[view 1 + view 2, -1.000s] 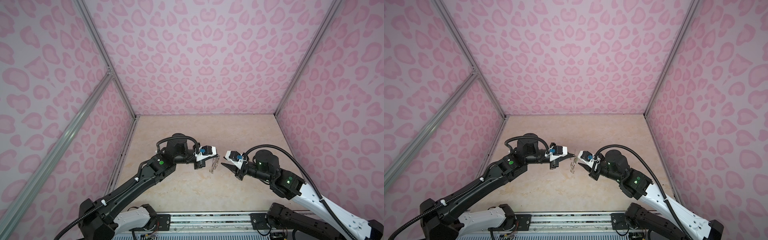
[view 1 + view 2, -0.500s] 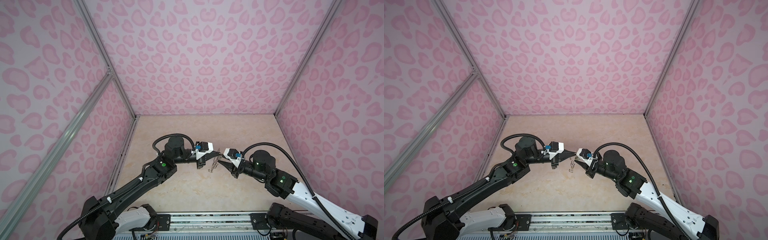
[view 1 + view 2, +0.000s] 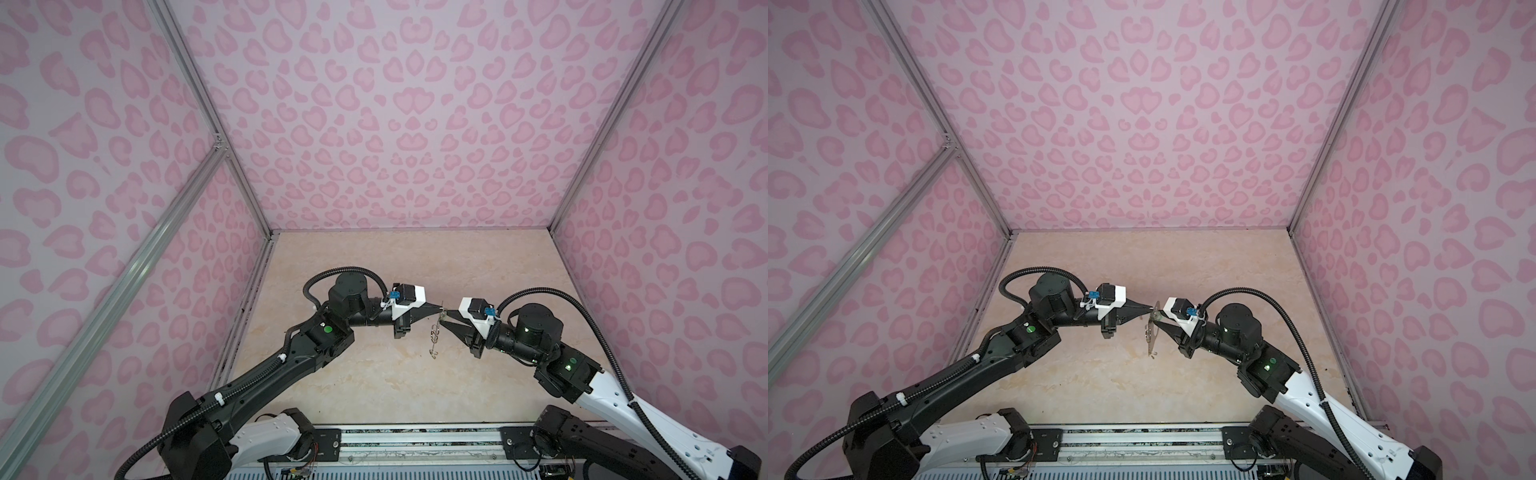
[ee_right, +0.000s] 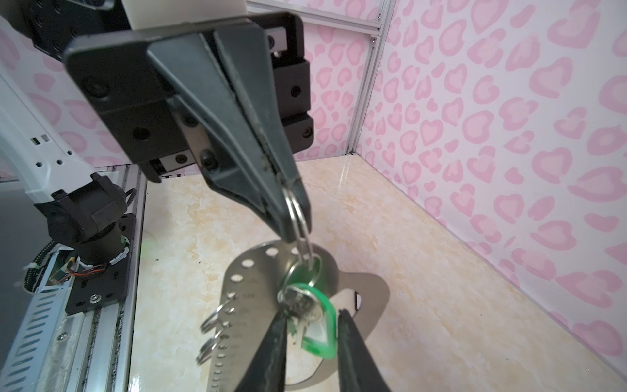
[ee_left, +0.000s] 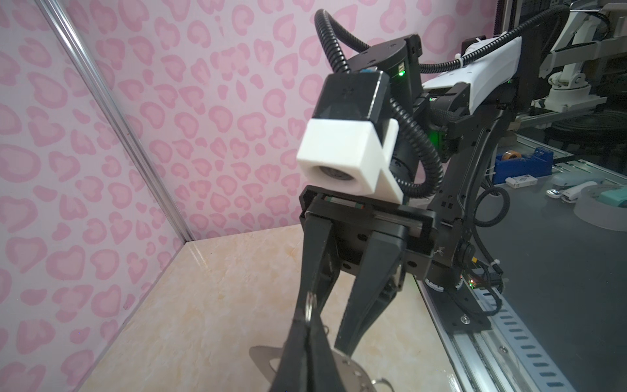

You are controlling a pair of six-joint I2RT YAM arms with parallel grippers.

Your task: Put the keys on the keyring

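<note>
The keyring point(image 4: 251, 281), a flat grey plate with a row of holes, hangs above the floor from one split ring point(image 4: 298, 210). My left gripper point(image 4: 293, 217) is shut on that ring. In both top views the plate point(image 3: 435, 332) point(image 3: 1152, 332) dangles edge-on between the two arms. A key with a bright green tag point(image 4: 315, 322) hangs from the same ring in front of the plate. My right gripper point(image 4: 312, 311) stands narrowly open astride the green tag, one finger point(image 4: 271, 346) touching the key, the other just clear. In the left wrist view the left gripper point(image 5: 307, 322) pinches the ring over the plate point(image 5: 342, 370).
More split rings point(image 4: 217, 315) stick out along the plate's edge. Pink patterned walls close in three sides of the beige floor point(image 3: 374, 374). A metal rail point(image 3: 415, 440) runs along the front. Outside the booth lies desk clutter with a blue tape dispenser point(image 5: 522, 163).
My right gripper has moved in toward the hanging plate and its jaws have narrowed a little around the green tag. The left gripper shifted slightly, still holding the ring.
</note>
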